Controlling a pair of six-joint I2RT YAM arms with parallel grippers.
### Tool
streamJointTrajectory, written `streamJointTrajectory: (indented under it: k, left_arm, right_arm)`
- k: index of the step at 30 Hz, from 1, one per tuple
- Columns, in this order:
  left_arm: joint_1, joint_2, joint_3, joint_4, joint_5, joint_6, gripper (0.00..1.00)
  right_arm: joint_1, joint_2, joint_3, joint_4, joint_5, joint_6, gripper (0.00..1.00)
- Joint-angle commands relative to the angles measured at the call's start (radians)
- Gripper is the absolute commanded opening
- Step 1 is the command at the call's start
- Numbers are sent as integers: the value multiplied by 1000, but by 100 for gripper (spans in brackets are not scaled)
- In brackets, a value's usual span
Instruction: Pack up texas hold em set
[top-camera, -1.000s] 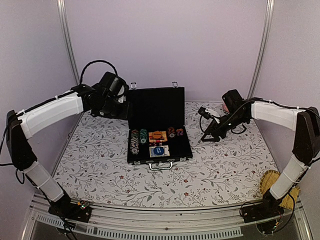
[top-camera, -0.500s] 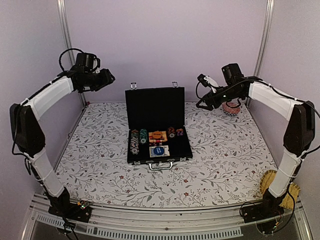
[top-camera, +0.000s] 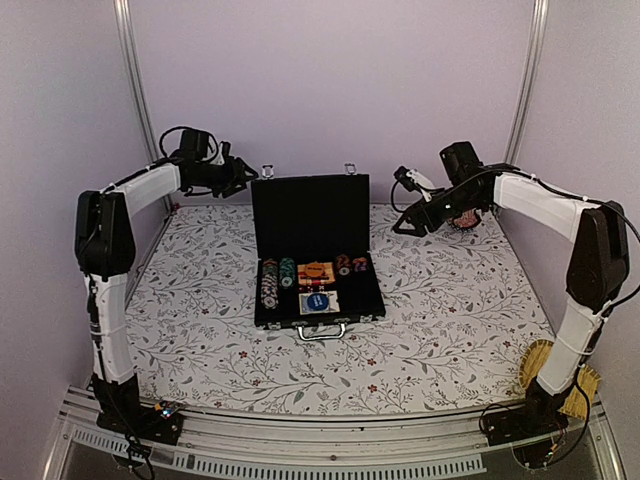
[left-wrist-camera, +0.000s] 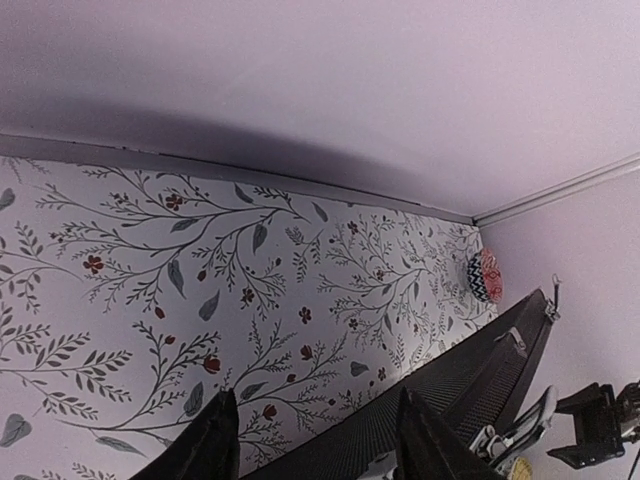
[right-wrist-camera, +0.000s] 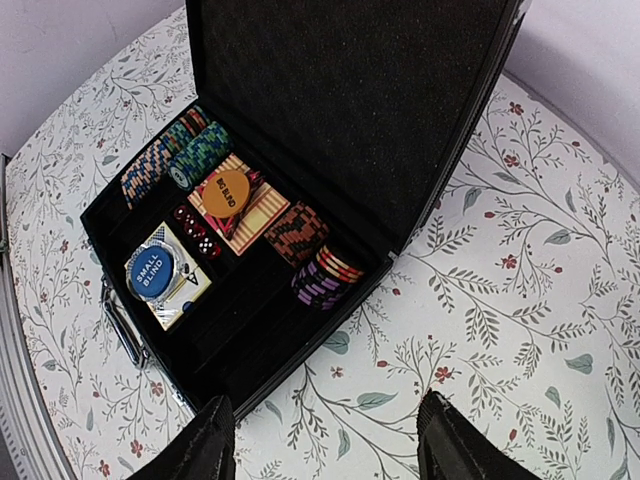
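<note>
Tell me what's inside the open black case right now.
In the case: chip rows, more chip stacks, red dice, an orange disc and a blue disc. The discs sit on cards and cover part of them.

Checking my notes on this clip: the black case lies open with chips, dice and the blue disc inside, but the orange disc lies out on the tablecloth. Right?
Not quite. The orange disc is inside the black case too, resting beside the dice, as the right wrist view shows. The case is open, with chips and the blue disc inside.
</note>
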Motion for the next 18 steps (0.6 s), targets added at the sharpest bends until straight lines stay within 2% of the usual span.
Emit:
streamJointTrajectory:
  k: [1,5,14,18]
  left_arm:
    - [-28,-65,-70,3,180,85,54]
    - [-66,-186,-243,13,219,139,52]
    - [-175,-570,-825,97,198,154,51]
    - [-198,-682,-945,60,110,171,50]
  right_arm:
    - [-3,-58,-36,-10,-11,-17,63]
    - [-3,-66,-47,-9,-8,-15,63]
    - [-9,-181,-89,-6,-37,-13,64]
    - [-9,-232,-158,6,-107,-39,67]
